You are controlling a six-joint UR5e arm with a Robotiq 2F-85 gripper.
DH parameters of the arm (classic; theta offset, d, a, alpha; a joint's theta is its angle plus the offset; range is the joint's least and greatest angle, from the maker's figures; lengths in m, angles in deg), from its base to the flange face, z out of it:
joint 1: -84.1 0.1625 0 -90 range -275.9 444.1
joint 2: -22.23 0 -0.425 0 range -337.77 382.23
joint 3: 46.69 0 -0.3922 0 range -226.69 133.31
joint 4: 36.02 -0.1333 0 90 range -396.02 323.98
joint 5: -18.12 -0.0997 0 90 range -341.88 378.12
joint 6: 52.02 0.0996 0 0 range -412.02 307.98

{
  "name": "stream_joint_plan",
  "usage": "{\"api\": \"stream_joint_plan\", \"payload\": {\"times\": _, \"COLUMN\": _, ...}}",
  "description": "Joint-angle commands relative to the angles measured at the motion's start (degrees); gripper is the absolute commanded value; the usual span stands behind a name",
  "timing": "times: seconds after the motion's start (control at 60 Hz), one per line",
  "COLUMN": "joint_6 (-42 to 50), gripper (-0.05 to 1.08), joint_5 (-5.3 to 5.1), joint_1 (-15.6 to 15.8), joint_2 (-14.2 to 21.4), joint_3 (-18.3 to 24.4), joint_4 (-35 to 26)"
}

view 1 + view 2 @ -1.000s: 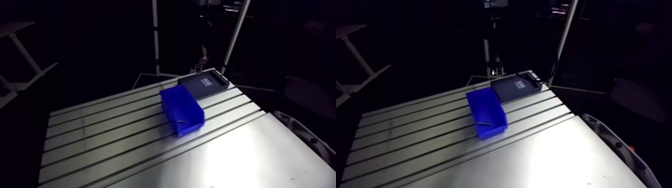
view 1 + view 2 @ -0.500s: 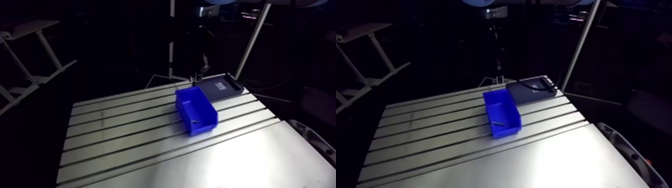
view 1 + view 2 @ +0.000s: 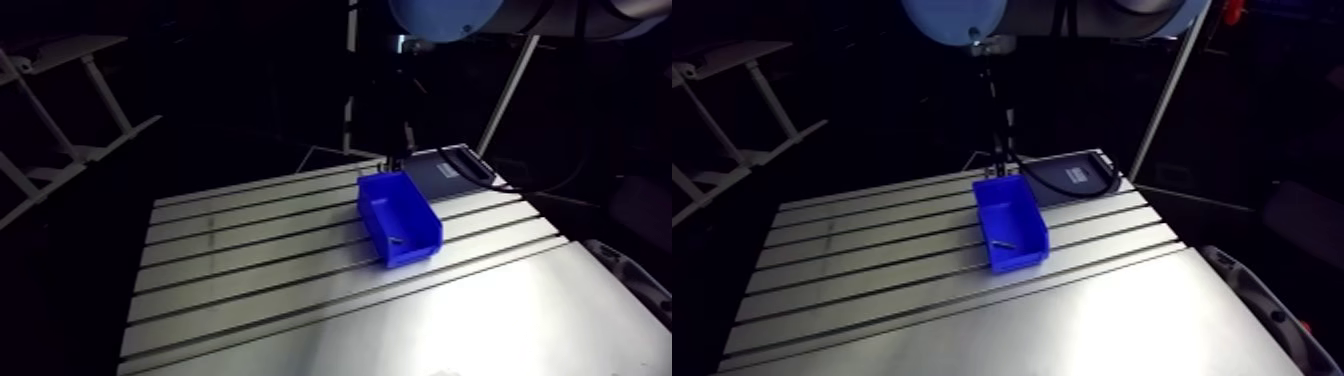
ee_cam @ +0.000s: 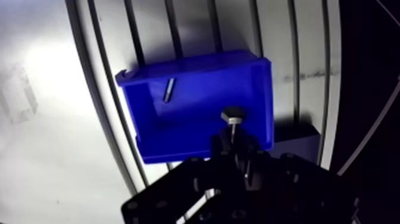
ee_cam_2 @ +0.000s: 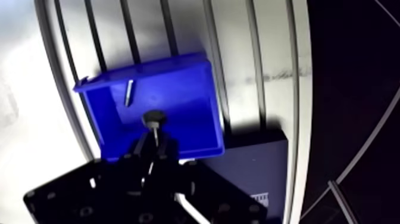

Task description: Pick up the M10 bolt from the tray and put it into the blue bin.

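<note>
Arm has swung since earlier: its blue joint cap (image 3: 955, 15) now tops the arm view. Blue bin (image 4: 190, 64) and tray (image 5: 256, 167) haven't moved. Gripper (image 4: 238, 145) clamped on M10 bolt (image 4: 234, 116), held above the bin interior. Shank runs between the fingers, long axis along them, head pointing away from the wrist.

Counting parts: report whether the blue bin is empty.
Not empty: a small bolt lies in the blue bin; the gripper holds a second bolt above.

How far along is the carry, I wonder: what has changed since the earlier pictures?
The gripper, shut on a bolt, seems to have edged from the tray toward the bin; the arm view shifted because the camera moved. Bin, tray and the other bolt lying in the bin stayed put.
</note>
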Motion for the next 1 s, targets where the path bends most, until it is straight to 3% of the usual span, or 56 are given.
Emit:
{"api": "stream_joint_plan", "payload": {"times": 0.017, "joint_6": 0.06, "gripper": 1.07, "joint_5": 0.07, "joint_1": -0.14, "joint_2": -0.56, "joint_3": -0.81, "joint_4": 1.09}}
{"api": "stream_joint_plan", "payload": {"times": 0.55, "joint_6": 0.08, "gripper": 1.06, "joint_5": -0.10, "joint_1": -2.75, "joint_2": -1.63, "joint_3": -3.87, "joint_4": 3.73}}
{"api": "stream_joint_plan", "payload": {"times": 1.0, "joint_6": 0.59, "gripper": 1.06, "joint_5": -0.10, "joint_1": -2.62, "joint_2": -2.83, "joint_3": -4.33, "joint_4": 4.92}}
